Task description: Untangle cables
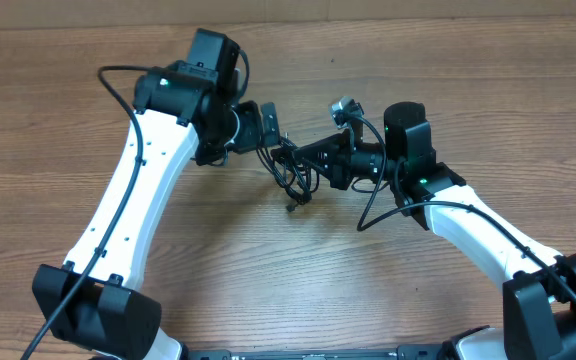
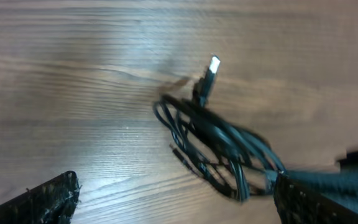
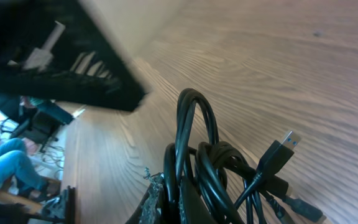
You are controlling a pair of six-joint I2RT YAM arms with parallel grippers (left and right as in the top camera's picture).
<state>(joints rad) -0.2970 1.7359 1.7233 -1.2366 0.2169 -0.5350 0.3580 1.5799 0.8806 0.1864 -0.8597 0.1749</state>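
Where the two arms stand at the near edge of the wooden table [image 1: 268,290], both lean toward mid-table. Right gripper [image 3: 178,204], at three o'clock of the bundle, is clamped fully closed on the cables [image 1: 294,176], a knot of thin black loops caught at its fingertips, with loose ends drooping toward the wood at six o'clock. One USB plug [image 2: 213,65] juts from the knot. Farthest back, at eleven o'clock of the bundle, left gripper [image 2: 176,190] is spread to its widest, its fingers [image 2: 48,200] either side of the loops, gripping nothing.
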